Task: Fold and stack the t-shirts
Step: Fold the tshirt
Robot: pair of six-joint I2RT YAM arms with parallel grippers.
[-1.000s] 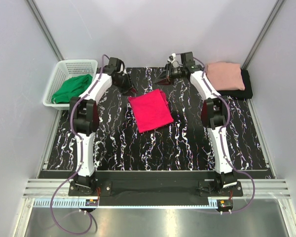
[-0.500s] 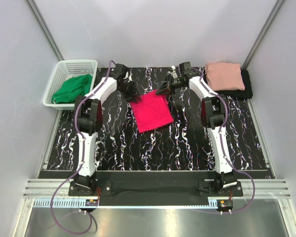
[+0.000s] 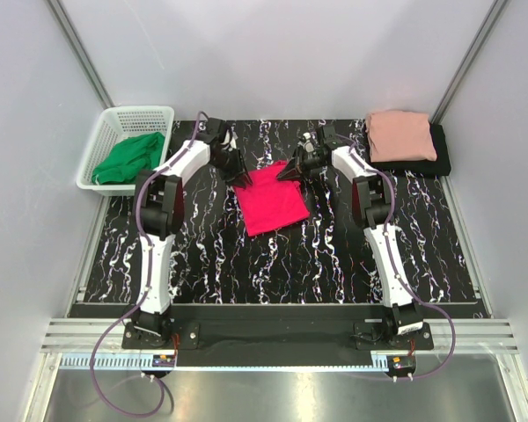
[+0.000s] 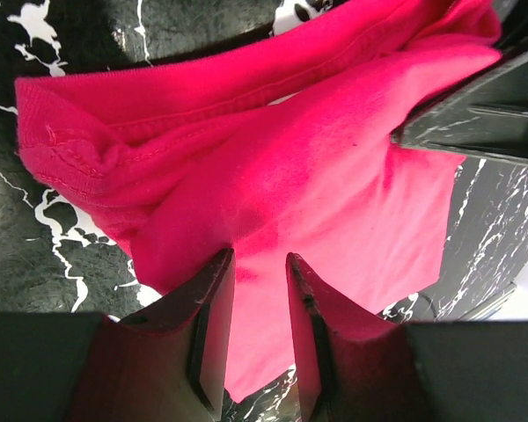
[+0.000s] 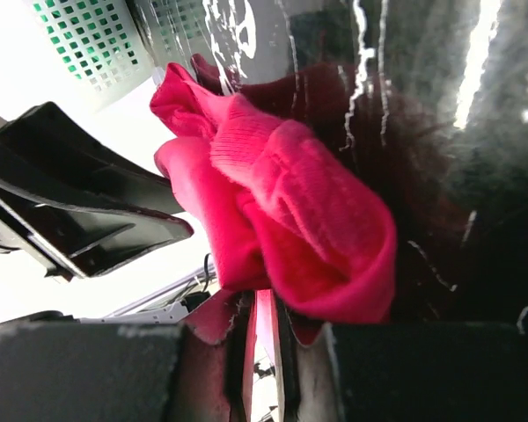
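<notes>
The bright crimson-pink t-shirt (image 3: 271, 204) lies folded in the middle of the black marbled table. My left gripper (image 3: 242, 178) is at its far left corner, and my right gripper (image 3: 286, 174) is at its far right corner. In the left wrist view the left gripper (image 4: 257, 259) is a little open, its fingers over the shirt, inside its edge (image 4: 317, 176). In the right wrist view the right gripper (image 5: 262, 294) is shut on a bunched fold of the crimson shirt (image 5: 290, 202). The pale salmon-pink t-shirt (image 3: 403, 134) lies folded on the black t-shirt (image 3: 442, 156) at the back right.
A white basket (image 3: 114, 119) holding a green cloth (image 3: 130, 156) stands at the back left, off the table's edge. Grey walls close in the left, right and back. The two arms reach forward along both sides of the table (image 3: 246, 272).
Both grippers have moved from the table's back edge inward and down to the crimson shirt's far corners. The right gripper now holds cloth. The shirt itself has barely shifted.
</notes>
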